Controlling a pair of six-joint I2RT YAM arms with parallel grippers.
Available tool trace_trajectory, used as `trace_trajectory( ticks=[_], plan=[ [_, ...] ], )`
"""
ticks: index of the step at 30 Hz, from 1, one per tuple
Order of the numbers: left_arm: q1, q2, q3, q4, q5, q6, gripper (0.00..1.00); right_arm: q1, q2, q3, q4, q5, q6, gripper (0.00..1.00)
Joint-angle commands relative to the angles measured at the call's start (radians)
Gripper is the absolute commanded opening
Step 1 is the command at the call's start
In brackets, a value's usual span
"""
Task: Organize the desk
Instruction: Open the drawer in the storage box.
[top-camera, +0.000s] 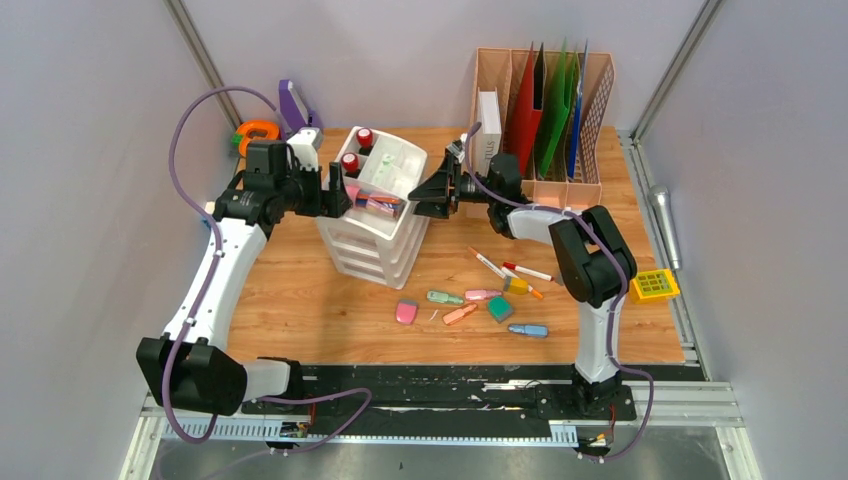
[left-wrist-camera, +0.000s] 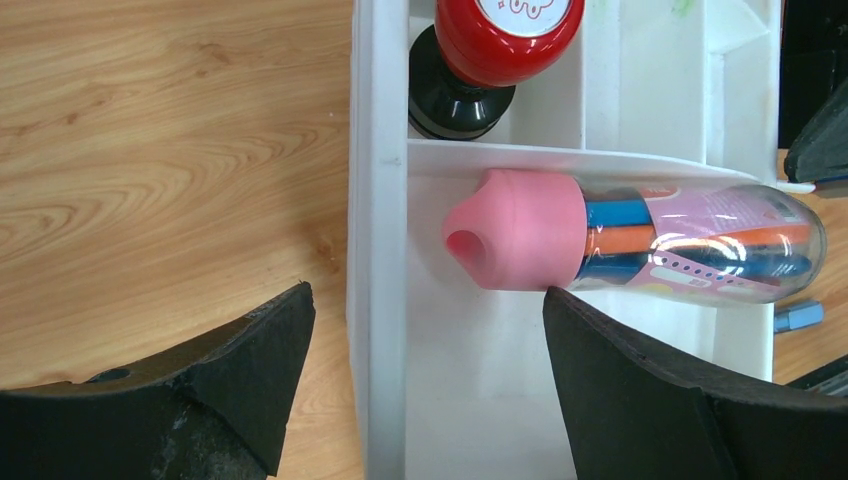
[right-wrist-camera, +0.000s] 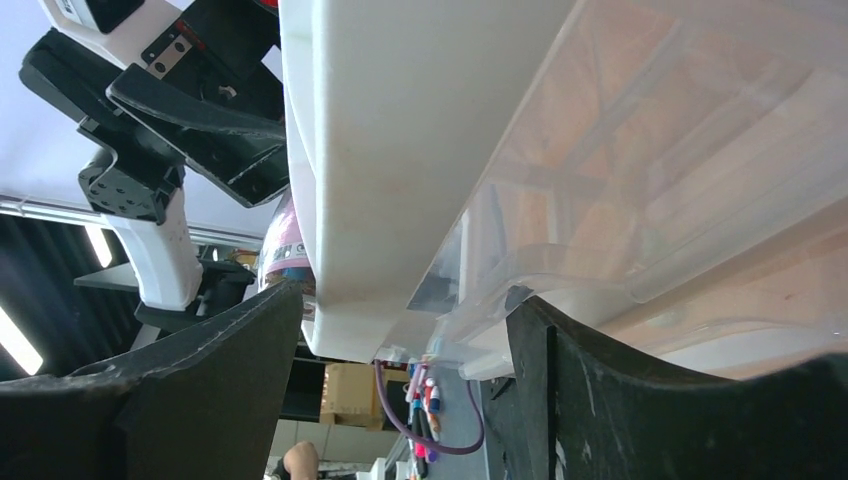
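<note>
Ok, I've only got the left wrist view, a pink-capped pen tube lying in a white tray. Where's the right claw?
Observer: The right claw is at the far side of that tray, which tops the white drawer unit.
Operator: Is it gripping anything?
Observer: Its own camera shows its fingers spread with the tray's corner between them. I can't tell whether they touch it.
Operator: What's still lying loose?
Observer: Several pens and highlighters are scattered on the desk in front of the drawers.
</note>
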Motion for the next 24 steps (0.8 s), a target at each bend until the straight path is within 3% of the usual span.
trace_trajectory(
  ticks=[1,11,20,24],
  plan=[
    [-0.003,-0.018,-0.019,0.0,0.014,0.011,0.92,0.007,-0.002,-0.018,0.236,0.039,0.135,0.73],
    [-0.003,-0.021,-0.014,0.003,-0.013,0.015,0.92,0.003,-0.009,-0.072,0.258,0.055,0.175,0.54],
    [-0.002,-0.027,-0.011,0.005,-0.059,0.033,0.92,-0.01,-0.025,-0.057,0.131,0.034,0.117,0.25],
    [-0.003,-0.03,-0.009,0.005,-0.079,0.039,0.92,-0.022,-0.048,-0.058,0.025,0.031,0.047,0.17]
  ],
)
